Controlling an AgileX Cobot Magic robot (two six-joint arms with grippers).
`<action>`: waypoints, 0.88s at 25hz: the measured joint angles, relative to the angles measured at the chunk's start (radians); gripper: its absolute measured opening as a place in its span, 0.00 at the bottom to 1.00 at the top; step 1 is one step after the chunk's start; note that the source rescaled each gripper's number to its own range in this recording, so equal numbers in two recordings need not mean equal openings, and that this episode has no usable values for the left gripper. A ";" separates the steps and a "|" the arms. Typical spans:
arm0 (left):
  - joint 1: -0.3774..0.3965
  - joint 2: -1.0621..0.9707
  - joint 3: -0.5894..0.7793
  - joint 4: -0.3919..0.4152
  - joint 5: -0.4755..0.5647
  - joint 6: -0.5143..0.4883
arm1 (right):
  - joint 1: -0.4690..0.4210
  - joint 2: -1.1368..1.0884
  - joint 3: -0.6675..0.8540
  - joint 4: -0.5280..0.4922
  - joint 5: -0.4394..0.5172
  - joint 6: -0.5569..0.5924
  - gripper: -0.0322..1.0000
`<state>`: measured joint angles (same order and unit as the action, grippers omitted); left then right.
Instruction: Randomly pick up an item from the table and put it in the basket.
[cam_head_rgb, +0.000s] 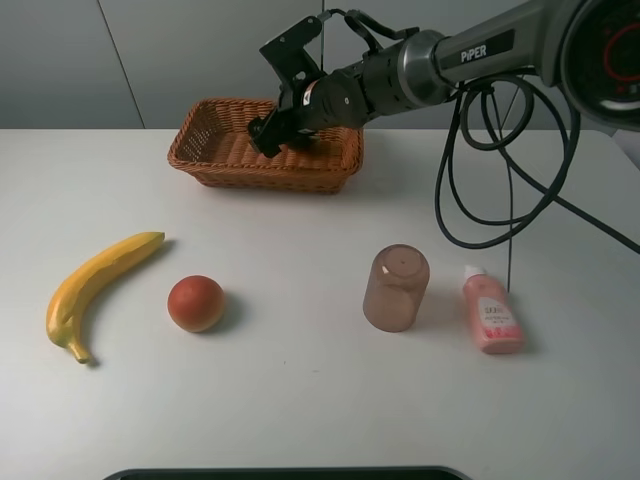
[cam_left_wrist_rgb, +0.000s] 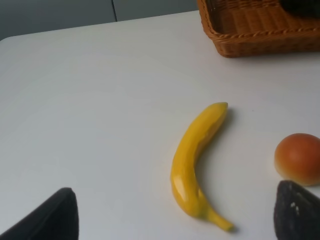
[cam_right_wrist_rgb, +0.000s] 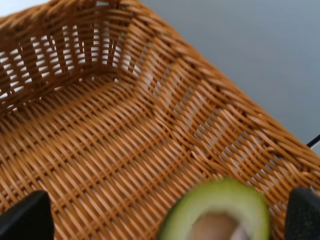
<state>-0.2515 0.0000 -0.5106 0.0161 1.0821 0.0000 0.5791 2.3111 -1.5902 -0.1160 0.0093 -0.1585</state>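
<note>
The halved avocado (cam_right_wrist_rgb: 215, 212) shows blurred in the right wrist view, with green flesh and a brown pit, just over the woven floor of the wicker basket (cam_right_wrist_rgb: 100, 125). My right gripper (cam_right_wrist_rgb: 165, 220) is open, with its dark fingertips (cam_right_wrist_rgb: 25, 217) wide apart on either side of the avocado and not touching it. In the exterior high view the right gripper (cam_head_rgb: 272, 132) hangs inside the basket (cam_head_rgb: 200, 160) at the back of the white table (cam_head_rgb: 300, 400), and the avocado is hidden there. My left gripper (cam_left_wrist_rgb: 172, 220) is open and empty above the table.
A yellow banana (cam_head_rgb: 95, 290) and a round red-orange fruit (cam_head_rgb: 196, 303) lie front left. A brown translucent cup (cam_head_rgb: 396, 288) and a pink bottle (cam_head_rgb: 491, 312) are front right. Black cables (cam_head_rgb: 500, 170) loop down from the right arm.
</note>
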 joint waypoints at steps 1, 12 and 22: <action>0.000 0.000 0.000 0.000 0.000 0.000 | 0.000 0.000 0.000 0.000 0.013 0.000 0.99; 0.000 0.000 0.000 0.000 0.000 0.005 | -0.054 -0.268 0.000 0.052 0.299 -0.150 1.00; 0.000 0.000 0.000 0.000 0.000 0.005 | -0.265 -0.691 0.015 0.083 0.695 -0.171 1.00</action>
<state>-0.2515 0.0000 -0.5106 0.0161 1.0821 0.0055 0.3144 1.6200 -1.5750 -0.0326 0.7046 -0.3294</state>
